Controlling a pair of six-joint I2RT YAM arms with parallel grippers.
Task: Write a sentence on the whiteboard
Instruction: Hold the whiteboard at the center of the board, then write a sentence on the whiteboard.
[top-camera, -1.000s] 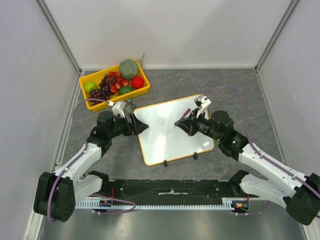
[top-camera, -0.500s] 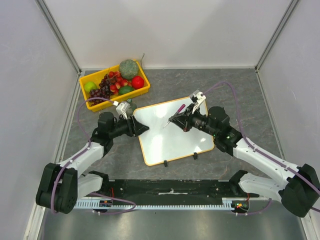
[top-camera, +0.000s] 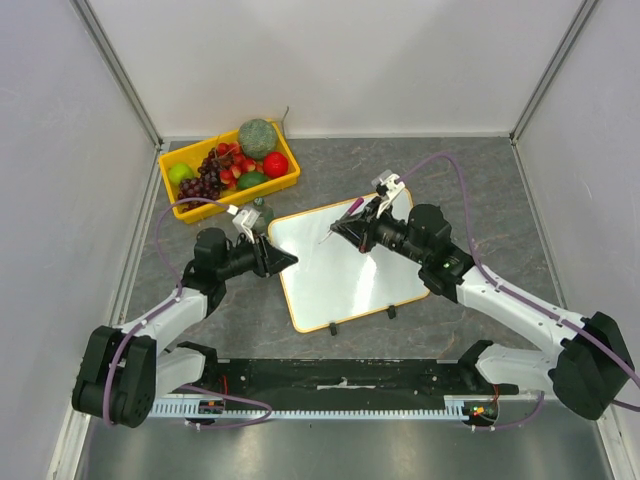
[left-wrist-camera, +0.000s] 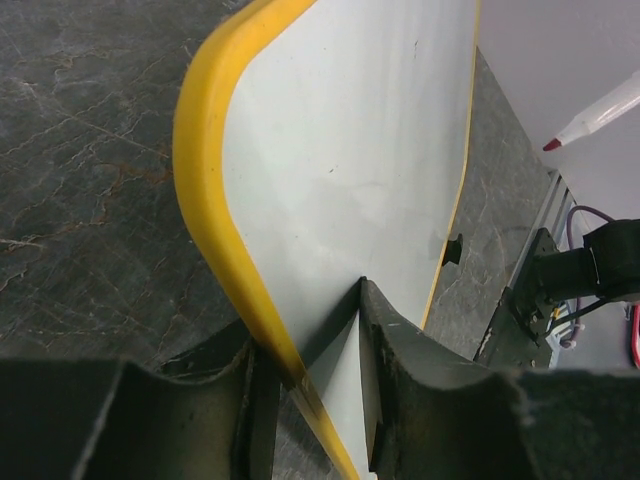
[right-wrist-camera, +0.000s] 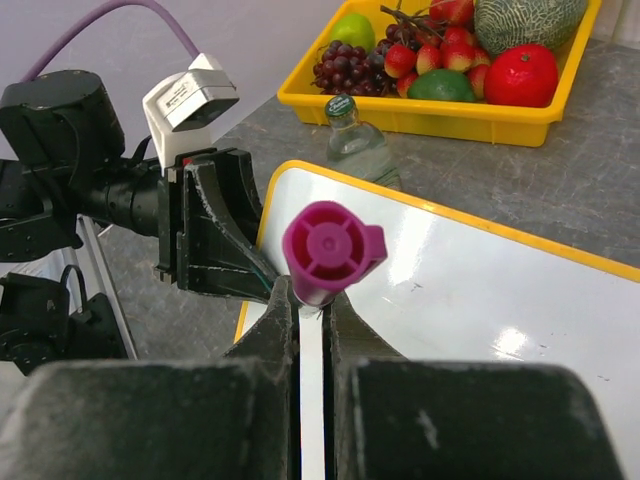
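Note:
The whiteboard (top-camera: 340, 270) lies slantwise on the grey table, its yellow frame all round and its white face blank; no sentence shows on it. My left gripper (top-camera: 285, 258) is at its left edge. In the left wrist view the jaws (left-wrist-camera: 305, 310) straddle the yellow rim of the whiteboard (left-wrist-camera: 350, 150), one finger (left-wrist-camera: 385, 340) pressed on the white face. My right gripper (top-camera: 352, 225) is shut on a magenta marker (top-camera: 348, 212) over the board's upper left part. The marker (right-wrist-camera: 330, 250) points down at the whiteboard (right-wrist-camera: 480, 290). Its tip (left-wrist-camera: 590, 125) hangs in the air above the board.
A yellow tray (top-camera: 240, 195) of fruit stands at the back left, with a green-capped bottle (top-camera: 260, 210) between it and the board's corner. The bottle (right-wrist-camera: 352, 140) sits just beyond the left gripper. Grey walls close the table on three sides. A black rail (top-camera: 340, 375) runs along the near edge.
The left jaws have closed in on the board's left edge. The right gripper has carried the marker left and farther back, over the board's upper left part.

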